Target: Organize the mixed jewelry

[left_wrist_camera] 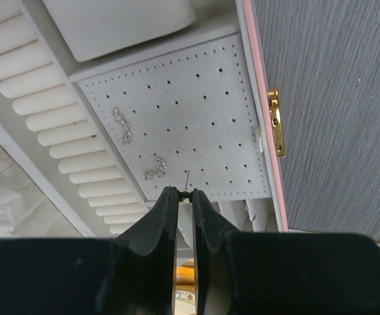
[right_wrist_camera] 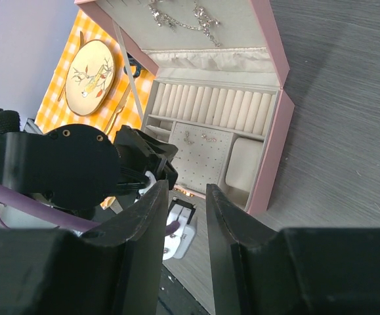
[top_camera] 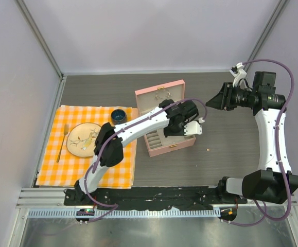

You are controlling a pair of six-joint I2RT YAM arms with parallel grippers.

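Observation:
The pink jewelry box (top_camera: 165, 119) lies open on the table. My left gripper (left_wrist_camera: 184, 191) hovers over its perforated earring pad (left_wrist_camera: 190, 118), shut on a small stud earring whose thin post points at the pad. Two sparkly earrings (left_wrist_camera: 124, 123) (left_wrist_camera: 155, 168) sit pinned in the pad. Cream ring rolls (left_wrist_camera: 65, 138) lie to its left. My right gripper (right_wrist_camera: 186, 197) is open and empty, raised right of the box (right_wrist_camera: 268, 131), looking down on it and on my left arm (right_wrist_camera: 65, 164). A tiny speck (top_camera: 208, 150) lies on the table right of the box.
An orange checked cloth (top_camera: 51, 170) at the left holds a plate (top_camera: 83, 139), a fork (top_camera: 62, 141) and a dark cup (top_camera: 119, 116). Necklaces hang in the box lid (right_wrist_camera: 190, 16). A gold clasp (left_wrist_camera: 276, 123) sits on the box's front wall.

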